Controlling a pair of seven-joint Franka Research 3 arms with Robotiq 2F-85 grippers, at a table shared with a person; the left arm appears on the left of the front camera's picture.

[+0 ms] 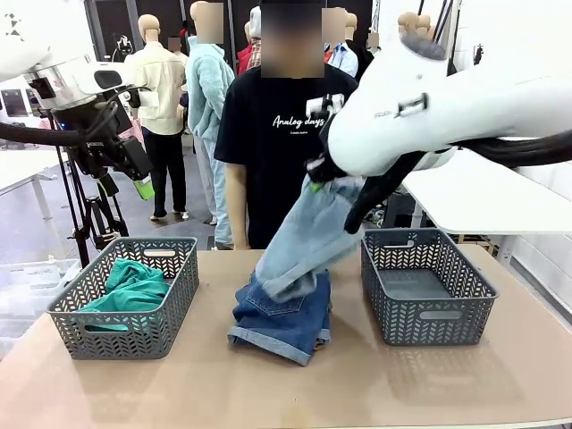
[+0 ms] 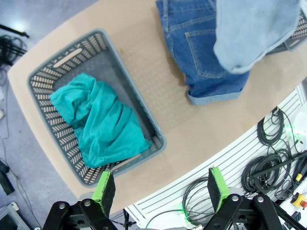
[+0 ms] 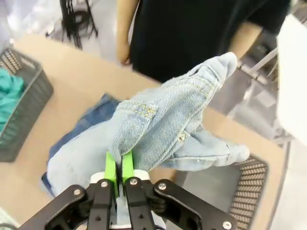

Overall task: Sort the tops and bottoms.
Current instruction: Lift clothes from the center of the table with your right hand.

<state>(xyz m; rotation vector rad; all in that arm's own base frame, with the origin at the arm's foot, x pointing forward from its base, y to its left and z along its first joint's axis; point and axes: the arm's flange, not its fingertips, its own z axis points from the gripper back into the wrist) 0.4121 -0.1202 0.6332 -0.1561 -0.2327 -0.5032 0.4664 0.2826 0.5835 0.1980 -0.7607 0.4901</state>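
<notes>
Right gripper (image 3: 120, 166) pinching pale light-blue shorts (image 3: 163, 120), dangling them above table (image 1: 447, 384) | darker denim shorts (image 1: 286, 319) lying beneath | teal shirt (image 1: 134, 286) sitting in left basket (image 1: 179, 299) | left gripper (image 2: 162, 189) hanging spread wide

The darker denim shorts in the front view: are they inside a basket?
No, the darker denim shorts lie on the table, between the left basket and the right basket.

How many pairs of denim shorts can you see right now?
2. The pale light-blue pair hangs from the right gripper over the table; the darker pair lies on it underneath. Another could be hidden beneath.
</notes>
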